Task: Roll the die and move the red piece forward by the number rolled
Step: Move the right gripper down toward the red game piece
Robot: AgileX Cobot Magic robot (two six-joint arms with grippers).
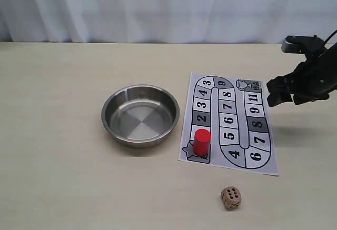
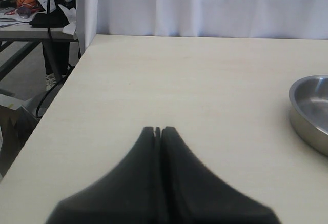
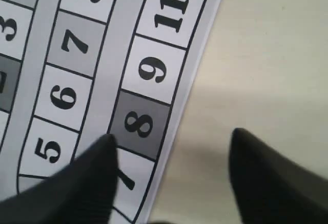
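Exterior view, with both wrist views. The steel bowl point(image 1: 140, 115) sits on the pale wooden table point(image 1: 52, 135) left of centre. Its polished floor shows bare from rim to rim, with only wedge-shaped reflections on it.

At 5 o'clock from the bowl, nearest the camera, the die point(image 1: 230, 197) rests on the table. It is a small light tan wooden cube, and a face of six dark pips is turned to the viewer. It lies apart from the game board point(image 1: 231, 117), just off that sheet's 6 o'clock edge.

The red piece point(image 1: 201, 141), a plain red peg, stands upright on the board's 7 o'clock corner. It is beside a grey star mark and just below square 2. The board is a white sheet with a looping track of grey and white numbered squares. It lies flat, close to the bowl at its 3 o'clock side.

The right gripper point(image 1: 279, 92) point(image 3: 174, 136) hangs over the board's 3 o'clock edge, spread wide and holding nothing. One of its dark fingers point(image 3: 82, 183) is above square 7 and the other is above bare table.

The left gripper point(image 2: 157, 130), seen only by its own camera, is closed tight with nothing between. It is over bare table, with the bowl's rim point(image 2: 307, 106) to one side.

A white curtain point(image 1: 158, 9) closes the far edge at 12 o'clock.
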